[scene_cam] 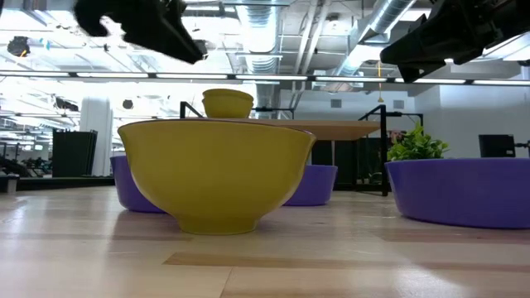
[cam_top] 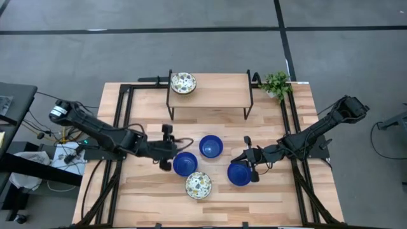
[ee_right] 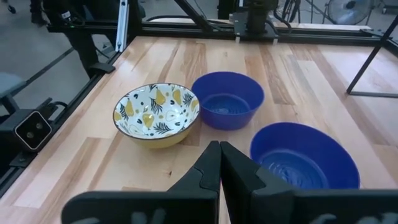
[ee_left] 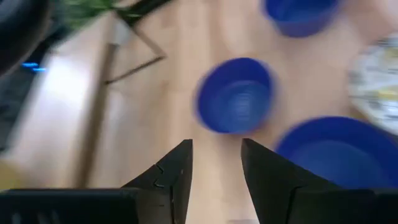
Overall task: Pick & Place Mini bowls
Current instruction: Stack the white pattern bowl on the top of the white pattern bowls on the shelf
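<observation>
1. Table layout, high view: three blue mini bowls and one patterned mini bowl on the wooden table [cam_top: 127, 191]; two nested patterned bowls sit on the raised shelf [cam_top: 216, 89] at the far side. Six bowls are in view.
2. Blue bowls: left one [cam_top: 185, 163], centre one [cam_top: 211, 146] and right one [cam_top: 239, 173]. The patterned bowl on the table [cam_top: 198, 185] lies nearest the front edge, between the left and right blue bowls.
3. Left gripper [cam_top: 166, 147] hovers just beside the left blue bowl. Fingers [ee_left: 177, 171] are parted with nothing between them; no grasp.
4. Right gripper [cam_top: 250, 159] is above the far edge of the right blue bowl. In its wrist view the fingers [ee_right: 208, 168] are pressed together, empty.
5. Judgement: approach step, with no bowl lifted. Two bowls look already placed on the shelf; four remain.
6. Next move, left: bring the parted fingers over one wall of the left blue bowl, descend, clench.
7. Next move, right: it must spread its fingers before any rim grasp.
8. Potted plant [cam_top: 276, 84] stands at the shelf's right end, clear of the work.
</observation>
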